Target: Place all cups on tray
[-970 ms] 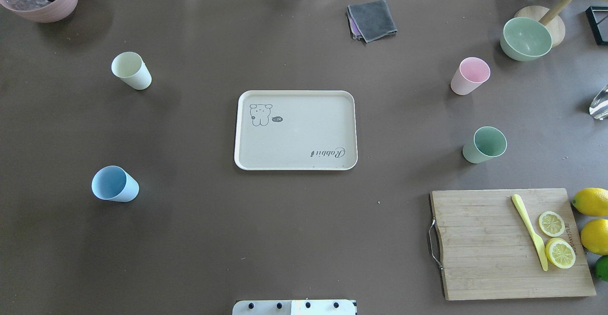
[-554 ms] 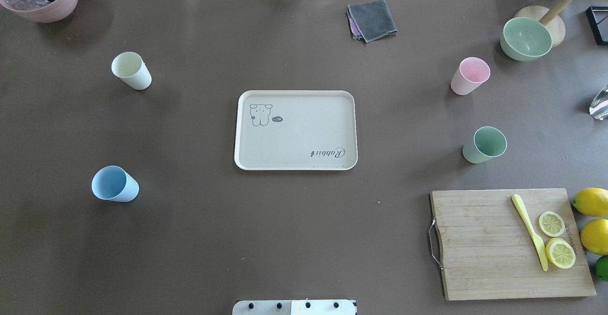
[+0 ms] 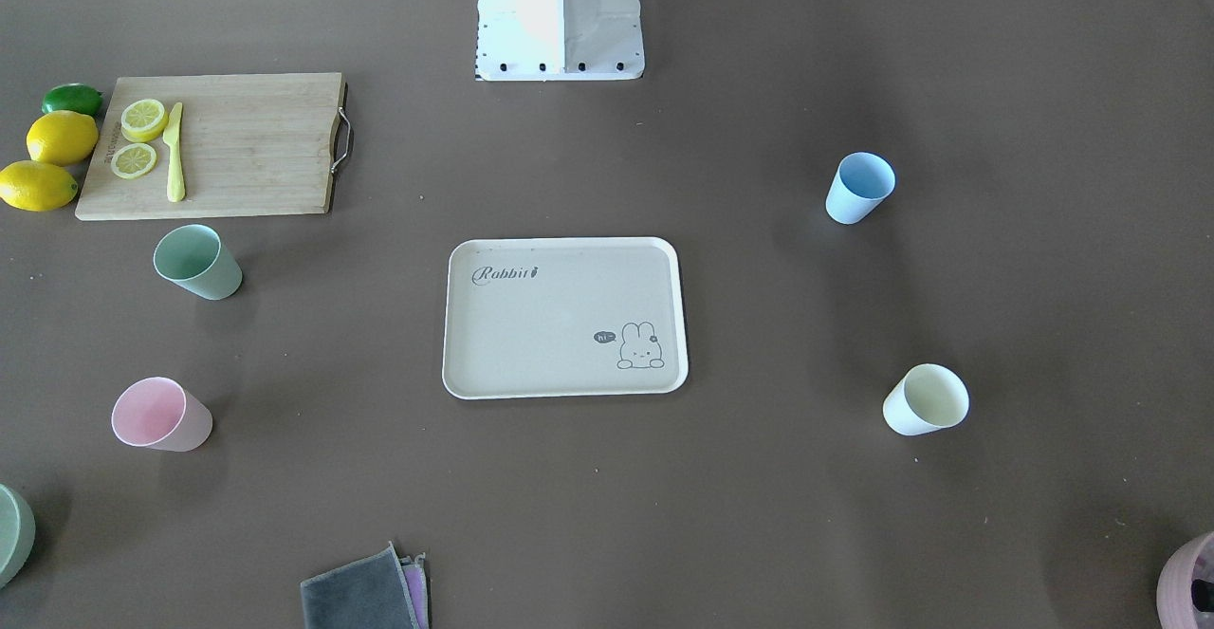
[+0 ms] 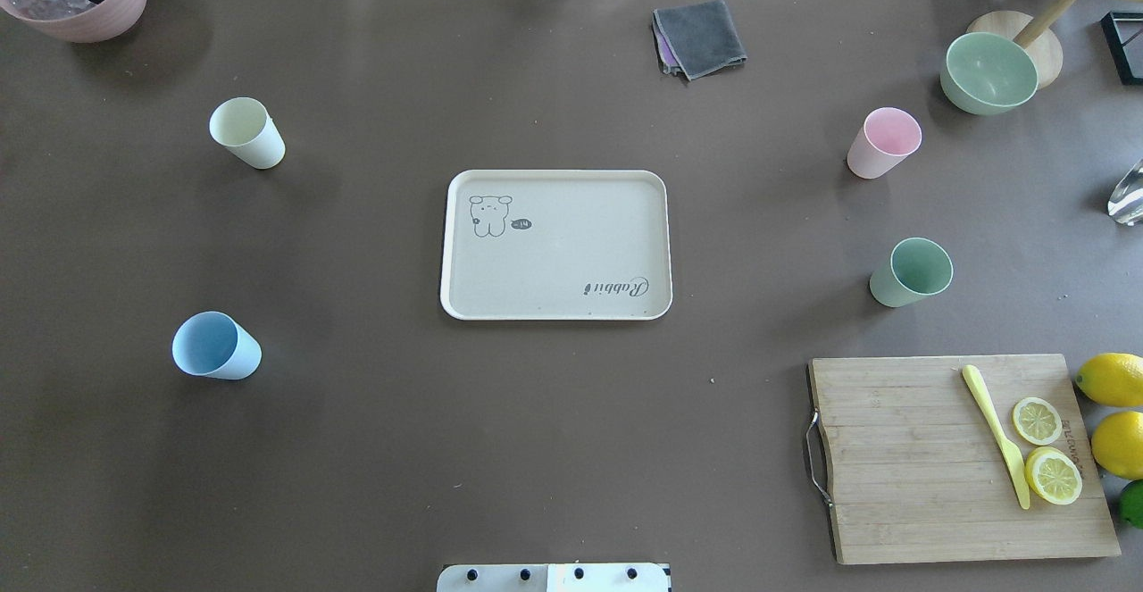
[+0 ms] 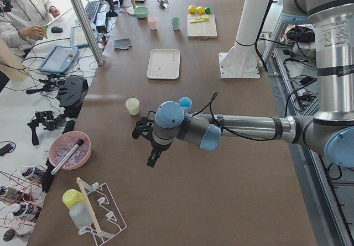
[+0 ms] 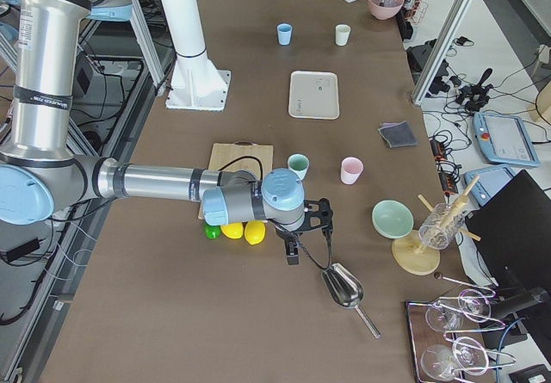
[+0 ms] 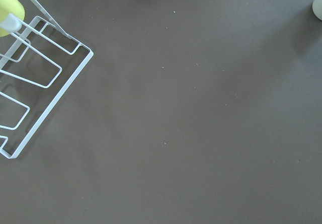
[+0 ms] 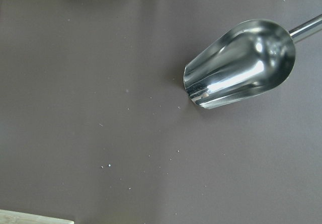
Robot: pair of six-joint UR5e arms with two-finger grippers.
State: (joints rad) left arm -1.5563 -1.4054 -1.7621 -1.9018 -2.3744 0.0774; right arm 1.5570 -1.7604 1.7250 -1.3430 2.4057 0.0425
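Tray point(image 4: 571, 248) sits mid-table. Four cups stand upright around it, well apart from it: cream cup point(image 4: 247, 133) far left, blue cup point(image 4: 214, 346) near left, pink cup point(image 4: 882, 143) far right, green cup point(image 4: 910, 272) right, near cutting board point(image 4: 911, 458). Left gripper point(image 5: 151, 158) hangs beyond the left cups, right gripper point(image 6: 293, 254) beside metal scoop point(image 6: 343, 287). Fingers apart or together: cannot tell for either.

Brown table point(image 4: 536, 449): tray point(image 4: 571, 253), cups point(image 4: 247, 133), board point(image 4: 902, 458)
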